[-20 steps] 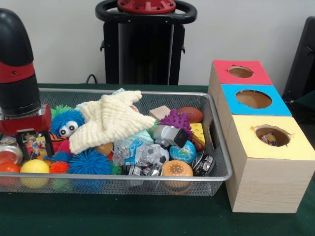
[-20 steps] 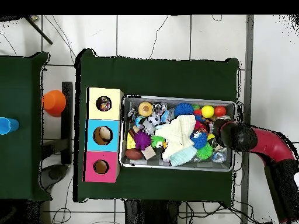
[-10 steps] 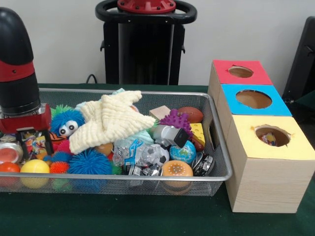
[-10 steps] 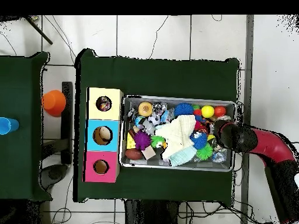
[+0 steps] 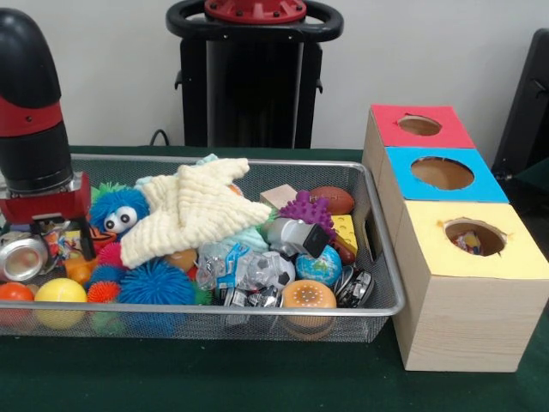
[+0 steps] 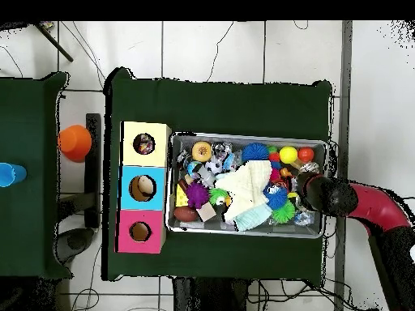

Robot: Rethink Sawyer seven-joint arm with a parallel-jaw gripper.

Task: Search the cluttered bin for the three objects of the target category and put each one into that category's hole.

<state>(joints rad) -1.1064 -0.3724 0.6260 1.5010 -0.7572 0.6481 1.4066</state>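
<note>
Front view: the gripper (image 5: 62, 240) sits low at the wire bin's (image 5: 390, 292) left end, above a silver can (image 5: 21, 257). Whether its claw is open or closed, I cannot tell. A cream knitted starfish (image 5: 193, 209) tops the toy pile.

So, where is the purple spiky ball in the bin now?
In the front view the purple spiky ball lies in the right half of the bin, just left of the brown football and behind the grey block.

The front camera sits low and close at the tabletop's (image 5: 257, 378) near edge. The overhead camera hangs high, looking straight down. Both views share the wire bin (image 5: 377, 257) (image 6: 247, 229) and the three-hole box (image 5: 467, 283) (image 6: 144, 188).
</note>
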